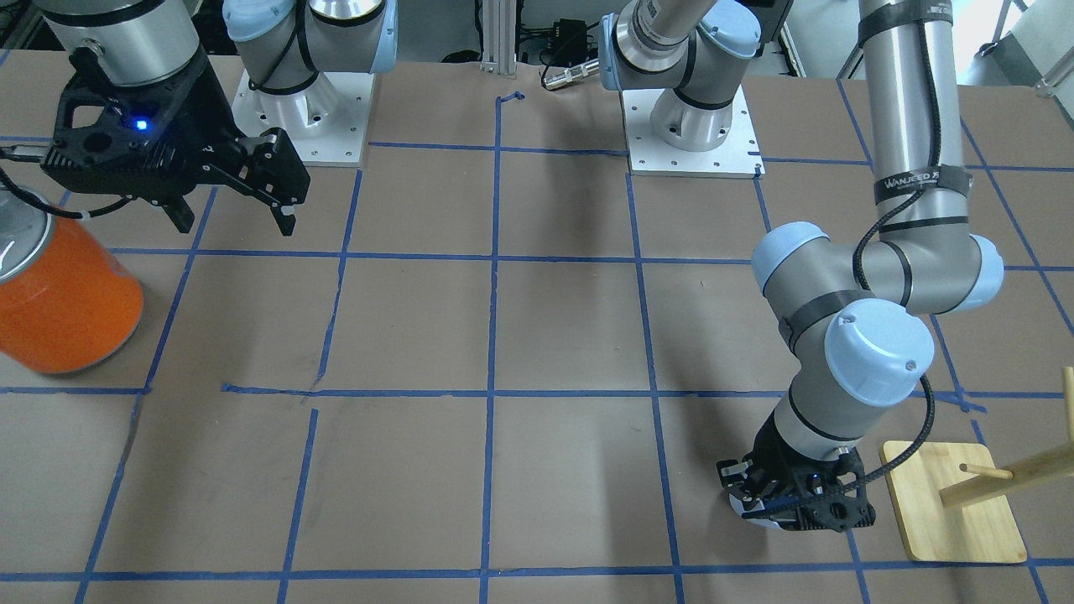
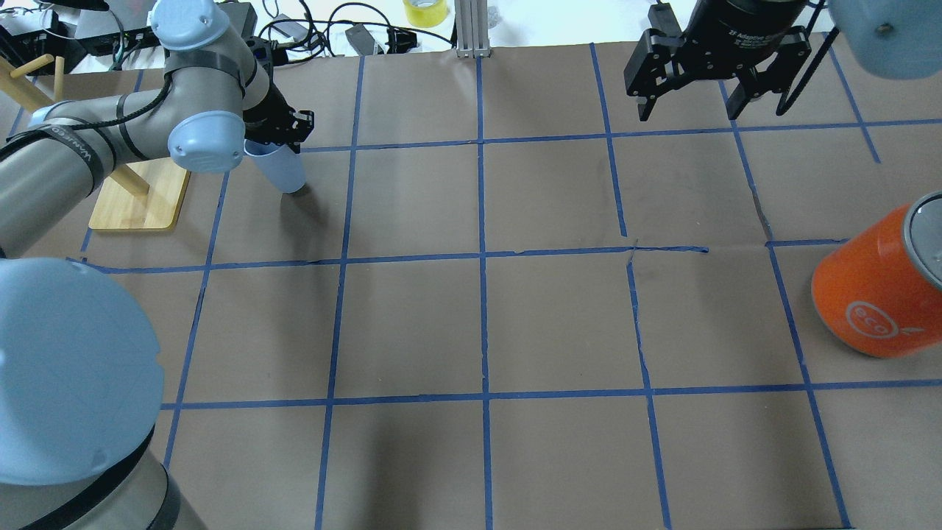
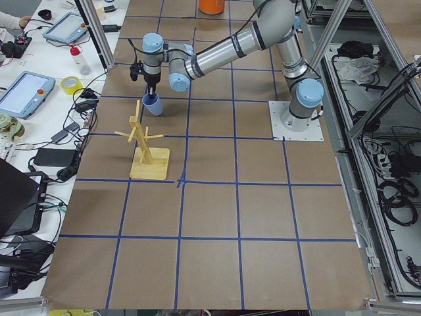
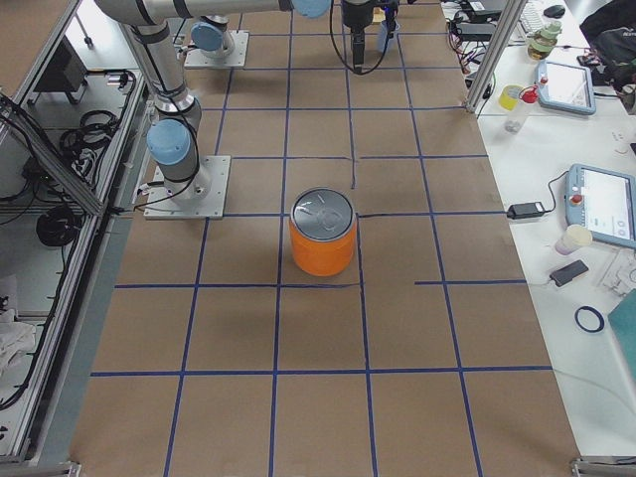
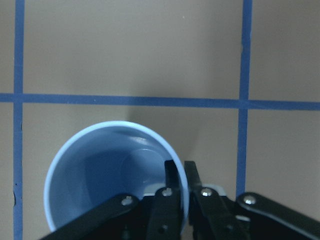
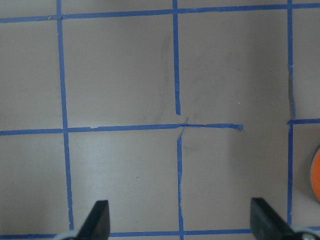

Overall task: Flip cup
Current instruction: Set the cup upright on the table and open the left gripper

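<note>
The pale blue cup (image 2: 278, 168) is upright, mouth up, at the table's far left beside the wooden rack. My left gripper (image 2: 283, 140) is shut on its rim, one finger inside and one outside, as the left wrist view shows with the gripper (image 5: 181, 167) pinching the cup (image 5: 100, 170). The cup's base is at or just above the paper; I cannot tell which. In the front-facing view the left gripper (image 1: 759, 503) hides most of the cup (image 1: 749, 515). My right gripper (image 2: 688, 103) is open and empty, high over the far right; it also shows in the right wrist view (image 6: 182, 222).
A large orange canister (image 2: 876, 287) with a silver lid stands at the right edge. A wooden peg rack on a board (image 2: 140, 199) stands just left of the cup. Blue tape lines grid the brown paper. Arm bases stand at the robot's side (image 1: 688, 143).
</note>
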Available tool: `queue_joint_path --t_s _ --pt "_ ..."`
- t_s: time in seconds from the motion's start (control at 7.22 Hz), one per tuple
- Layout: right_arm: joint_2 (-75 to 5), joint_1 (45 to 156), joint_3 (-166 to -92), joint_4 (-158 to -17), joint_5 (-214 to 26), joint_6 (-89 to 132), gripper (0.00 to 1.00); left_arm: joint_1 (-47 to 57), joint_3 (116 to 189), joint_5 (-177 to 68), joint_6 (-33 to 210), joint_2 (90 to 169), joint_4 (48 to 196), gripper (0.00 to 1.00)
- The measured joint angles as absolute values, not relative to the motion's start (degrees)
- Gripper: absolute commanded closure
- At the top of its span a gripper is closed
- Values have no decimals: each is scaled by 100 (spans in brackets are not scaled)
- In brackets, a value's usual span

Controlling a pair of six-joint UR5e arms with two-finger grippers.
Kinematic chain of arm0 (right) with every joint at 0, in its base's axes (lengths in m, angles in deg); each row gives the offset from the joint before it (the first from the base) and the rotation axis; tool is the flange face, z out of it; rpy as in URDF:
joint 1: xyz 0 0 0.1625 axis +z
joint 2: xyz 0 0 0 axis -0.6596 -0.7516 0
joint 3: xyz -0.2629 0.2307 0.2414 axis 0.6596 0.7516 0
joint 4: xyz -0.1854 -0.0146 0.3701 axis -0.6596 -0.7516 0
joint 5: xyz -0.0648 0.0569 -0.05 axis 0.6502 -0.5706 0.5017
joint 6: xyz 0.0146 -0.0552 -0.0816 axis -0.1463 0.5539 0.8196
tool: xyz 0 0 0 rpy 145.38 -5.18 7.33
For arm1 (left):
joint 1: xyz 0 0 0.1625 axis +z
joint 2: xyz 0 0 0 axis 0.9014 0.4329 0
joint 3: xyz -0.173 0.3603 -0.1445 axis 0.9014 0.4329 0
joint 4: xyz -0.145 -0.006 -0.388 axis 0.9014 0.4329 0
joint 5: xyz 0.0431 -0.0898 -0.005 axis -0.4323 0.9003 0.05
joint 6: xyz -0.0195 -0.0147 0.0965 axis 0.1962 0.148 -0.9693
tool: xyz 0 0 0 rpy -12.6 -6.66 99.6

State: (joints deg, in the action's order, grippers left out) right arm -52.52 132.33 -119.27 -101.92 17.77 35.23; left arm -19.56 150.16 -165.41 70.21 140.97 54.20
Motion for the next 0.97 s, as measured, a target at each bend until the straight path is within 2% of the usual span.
queue_joint_path --t_s 0.14,0.28,0.42,0.55,0.69,0.83,0.97 --pt "-5250 13233 -11929 -10191 1778 3523 0 -1953 15110 -16625 7013 14079 5273 97" --pt "-5249 13233 -11928 -10192 1777 3525 0 -1948 15148 -16687 7011 14076 5204 92" --pt "-5249 13233 -11925 -10193 1778 3528 0 -1946 15174 -16713 7016 14074 5176 71" --pt "-5248 13233 -11923 -10194 1777 3530 0 -1947 15200 -16724 7020 14073 5155 56" --pt "-5249 13233 -11923 -10194 1778 3533 0 -1949 15215 -16729 7020 14073 5135 27" --pt "-5248 13233 -11923 -10194 1777 3537 0 -1949 15220 -16726 7035 14073 5121 15" --pt "-5250 13233 -11926 -10194 1777 3539 0 -1952 15216 -16710 7064 14064 5110 10"
